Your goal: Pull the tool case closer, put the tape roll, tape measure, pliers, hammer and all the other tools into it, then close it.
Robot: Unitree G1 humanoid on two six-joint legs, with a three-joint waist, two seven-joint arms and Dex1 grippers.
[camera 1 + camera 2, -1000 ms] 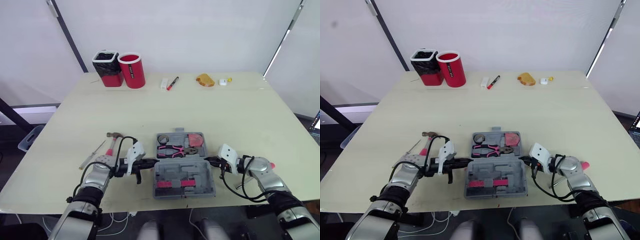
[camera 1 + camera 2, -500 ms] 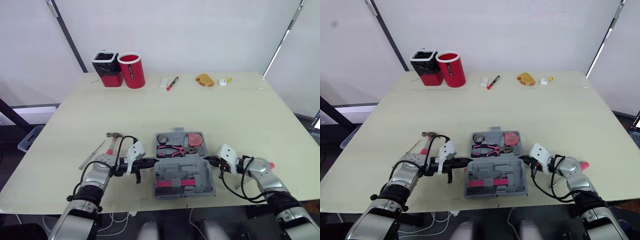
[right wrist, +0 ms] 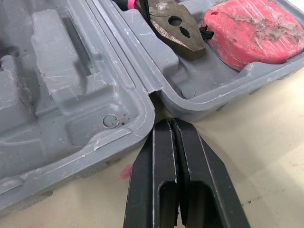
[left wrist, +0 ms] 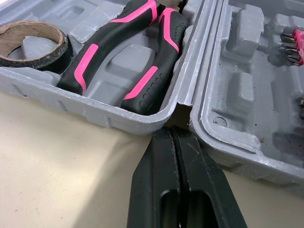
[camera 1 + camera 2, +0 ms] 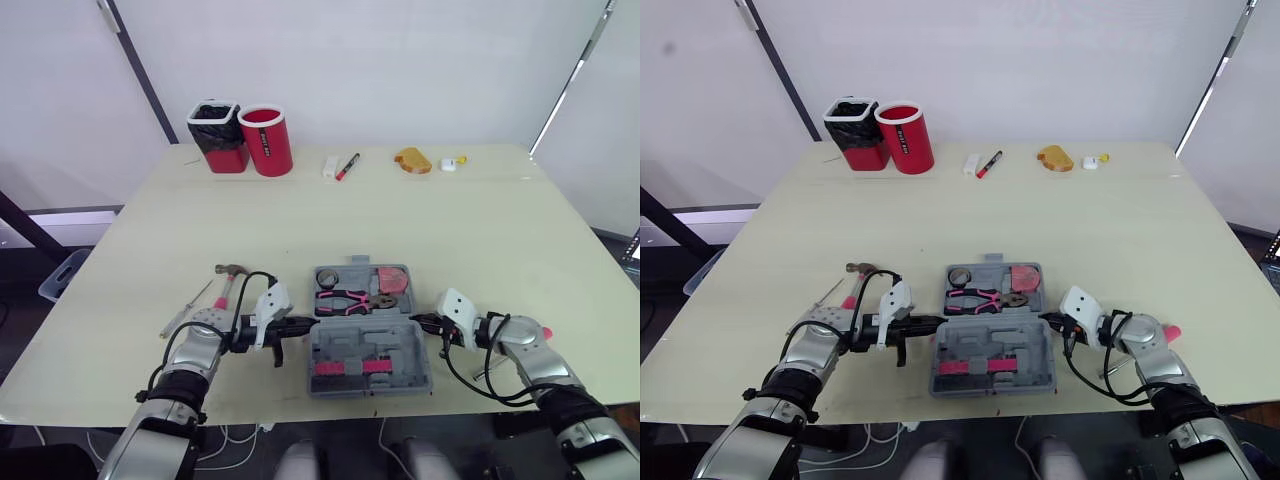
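Note:
The grey tool case (image 5: 367, 345) lies open near the table's front edge. Its far half holds the tape roll (image 5: 326, 278), the pink-handled pliers (image 5: 346, 298) and the pink tape measure (image 5: 392, 280). The near half carries pink bits (image 5: 363, 366). My left gripper (image 5: 300, 325) is shut, its tips (image 4: 172, 130) touching the case's left side at the hinge notch. The right gripper (image 5: 420, 321) is shut too, its tips (image 3: 166, 122) at the hinge notch on the right side. A hammer (image 5: 228, 280) and a screwdriver (image 5: 185, 310) lie left of the case, behind my left arm.
At the table's far side stand a black-lined bin (image 5: 215, 135) and a red cup (image 5: 268, 140), with a marker (image 5: 345, 166), a small white box (image 5: 329, 167) and an orange object (image 5: 410, 160). A pink-tipped tool (image 5: 545, 330) lies beside my right wrist.

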